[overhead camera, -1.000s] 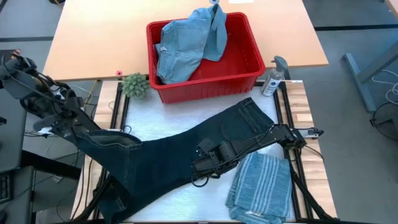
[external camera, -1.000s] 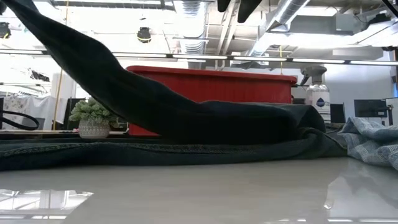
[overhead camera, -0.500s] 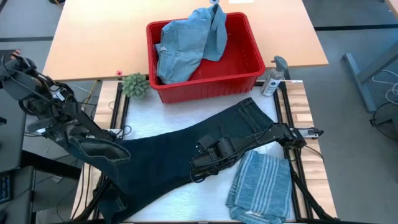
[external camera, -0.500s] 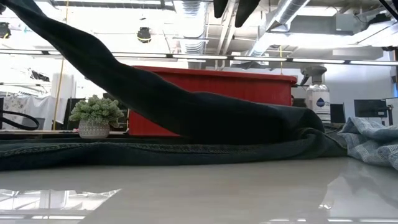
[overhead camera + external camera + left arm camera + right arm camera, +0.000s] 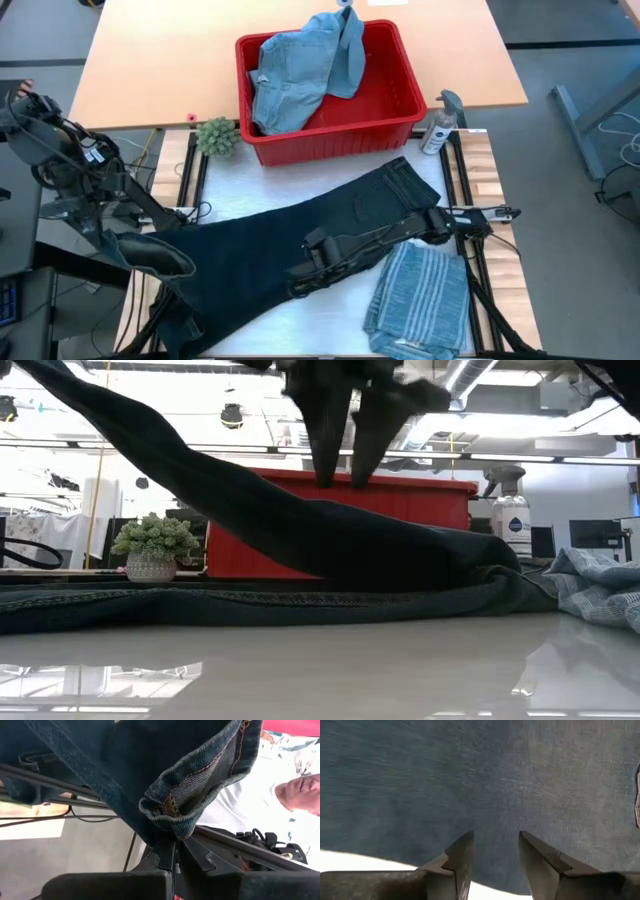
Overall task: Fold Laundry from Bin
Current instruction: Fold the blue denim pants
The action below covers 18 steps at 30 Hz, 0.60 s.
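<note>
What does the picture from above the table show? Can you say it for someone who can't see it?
Long dark navy trousers lie across a white table. The left claw holds one leg end up at the table's left edge, and the open right claw hovers over the middle. Behind sits a red bin of light blue clothes; a folded striped towel lies front right.

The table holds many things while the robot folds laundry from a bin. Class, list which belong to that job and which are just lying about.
Belong to the job:
- dark navy trousers, one end held up by the left gripper
- red bin
- light blue denim pieces in the bin
- striped towel
- right gripper, above the trousers

Just lying about:
- small potted plant
- spray bottle
</note>
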Available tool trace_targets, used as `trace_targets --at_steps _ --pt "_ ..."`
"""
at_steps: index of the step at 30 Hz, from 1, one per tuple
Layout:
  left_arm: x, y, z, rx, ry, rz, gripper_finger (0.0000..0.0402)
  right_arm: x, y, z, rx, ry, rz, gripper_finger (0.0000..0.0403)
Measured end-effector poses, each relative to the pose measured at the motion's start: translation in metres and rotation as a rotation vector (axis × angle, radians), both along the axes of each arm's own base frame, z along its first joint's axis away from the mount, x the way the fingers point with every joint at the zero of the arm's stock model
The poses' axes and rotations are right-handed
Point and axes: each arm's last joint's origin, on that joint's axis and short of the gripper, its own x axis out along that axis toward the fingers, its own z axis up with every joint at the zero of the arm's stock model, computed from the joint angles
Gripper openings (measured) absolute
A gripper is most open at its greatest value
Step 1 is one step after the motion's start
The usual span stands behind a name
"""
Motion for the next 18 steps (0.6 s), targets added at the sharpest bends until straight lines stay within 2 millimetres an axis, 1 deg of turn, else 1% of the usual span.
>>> trace_targets --at_steps 3,9,14,18 --pt "0.002 -0.002 0.0 -0.001 0.013 -0.007 0.0 0.004 0.001 -0.011 -0.003 0.025 0.012 0.0162" --pt "0.007 -0.008 0.0 0.009 0.025 -0.016 0.0 0.008 0.002 -0.017 0.028 0.029 0.04 0.0142" --pt "0.013 -0.013 0.002 0.019 -0.016 -0.028 0.0 0.015 0.004 -0.021 0.07 -0.005 0.082 0.0133" --pt "0.018 -0.018 0.001 0.047 -0.033 -0.028 0.0 0.017 0.01 -0.031 0.09 0.018 0.099 0.013"
